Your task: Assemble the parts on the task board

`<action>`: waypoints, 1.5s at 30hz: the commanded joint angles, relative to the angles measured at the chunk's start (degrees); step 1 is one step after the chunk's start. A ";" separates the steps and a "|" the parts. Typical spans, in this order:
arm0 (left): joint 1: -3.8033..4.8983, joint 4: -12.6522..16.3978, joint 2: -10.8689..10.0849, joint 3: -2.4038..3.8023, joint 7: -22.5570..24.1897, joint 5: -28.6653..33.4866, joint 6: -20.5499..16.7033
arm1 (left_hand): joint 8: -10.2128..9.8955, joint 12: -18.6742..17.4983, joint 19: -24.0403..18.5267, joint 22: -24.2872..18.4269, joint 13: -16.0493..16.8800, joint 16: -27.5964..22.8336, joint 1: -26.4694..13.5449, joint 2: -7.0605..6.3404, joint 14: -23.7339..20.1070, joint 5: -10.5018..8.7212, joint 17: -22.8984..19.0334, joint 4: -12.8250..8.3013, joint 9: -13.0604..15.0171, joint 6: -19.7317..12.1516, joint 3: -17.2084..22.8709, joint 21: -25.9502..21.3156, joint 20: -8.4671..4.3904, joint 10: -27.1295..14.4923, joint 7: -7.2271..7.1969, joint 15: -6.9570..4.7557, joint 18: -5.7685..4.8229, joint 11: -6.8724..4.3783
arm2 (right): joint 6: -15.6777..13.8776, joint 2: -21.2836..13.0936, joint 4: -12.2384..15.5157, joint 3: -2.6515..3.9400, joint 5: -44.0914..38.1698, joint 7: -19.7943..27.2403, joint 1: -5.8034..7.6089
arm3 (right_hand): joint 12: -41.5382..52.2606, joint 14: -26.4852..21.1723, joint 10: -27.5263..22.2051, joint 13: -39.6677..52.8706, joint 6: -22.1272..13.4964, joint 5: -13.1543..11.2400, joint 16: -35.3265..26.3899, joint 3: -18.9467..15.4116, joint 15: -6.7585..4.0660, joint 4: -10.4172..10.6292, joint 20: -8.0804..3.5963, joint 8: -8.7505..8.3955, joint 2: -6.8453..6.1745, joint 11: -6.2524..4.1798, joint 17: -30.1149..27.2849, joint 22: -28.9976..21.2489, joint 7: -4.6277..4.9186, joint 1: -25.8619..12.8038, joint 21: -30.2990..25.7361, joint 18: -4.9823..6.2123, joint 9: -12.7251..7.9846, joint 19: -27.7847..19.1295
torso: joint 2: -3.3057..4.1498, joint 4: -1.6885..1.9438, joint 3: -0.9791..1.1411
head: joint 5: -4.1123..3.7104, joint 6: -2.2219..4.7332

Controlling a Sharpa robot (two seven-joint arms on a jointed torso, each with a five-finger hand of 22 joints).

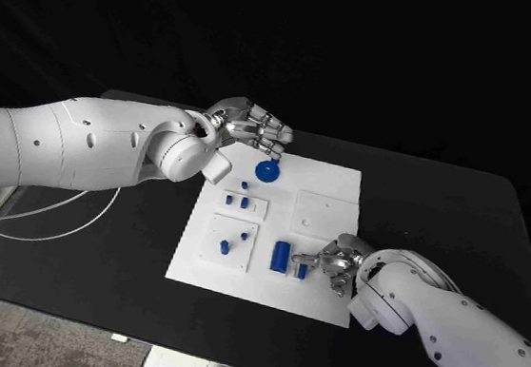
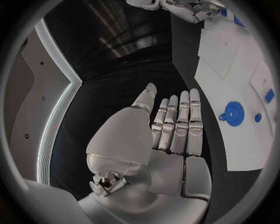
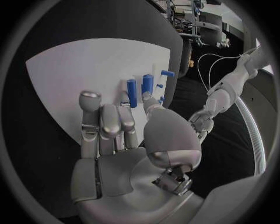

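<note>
Worktop (image 1: 451, 236): black, carrying the white task board (image 1: 324, 208) in its middle. The board lies loose as far as I can tell, so a sideways push from either hand could slide it and throw off every later reach.
Left hand (image 1: 250, 128): hovers at the board's far edge, fingers straight and together in its wrist view, holding nothing. It hangs just above the round blue disc (image 1: 267, 170); a careless descent could knock the disc off its spot instead of closing around it.
Right hand (image 1: 335, 263): low over the board's right edge, fingers loosely spread, nothing visibly held. Its fingertips (image 3: 90, 98) sit very near the blue cylinders (image 3: 132, 92). A sweep could tip or roll them off the board's edge.
Blue cylinders: lying or standing I cannot tell; they are crowded, so pinching one risks dragging its neighbour.
Small blue pegs (image 1: 236, 202): standing in the board's middle-left plates, well apart from both hands, so least at risk now.
</note>
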 commanded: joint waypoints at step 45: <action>0.18 -0.67 -0.19 0.03 -0.41 -0.45 1.20 | -0.12 -0.20 0.41 -0.20 -0.04 -0.37 0.03 -0.46 -0.32 -0.19 -0.02 0.19 -0.04 -0.32 0.09 0.33 0.10 -0.38 0.00 -0.01 -0.02 0.10 | 2.27 -2.45 2.60 -0.01 -2.87 2.22 -0.83 | -0.06 0.92 -0.20 -0.22 0.42 0.00 -0.37 4.55 -0.03 -4.45 0.06 0.27 -1.84 -0.27 4.05 0.07 0.08 4.26 -0.11 0.52 -0.10 2.63 | 0.02 -0.02 0.01 | -0.27 0.16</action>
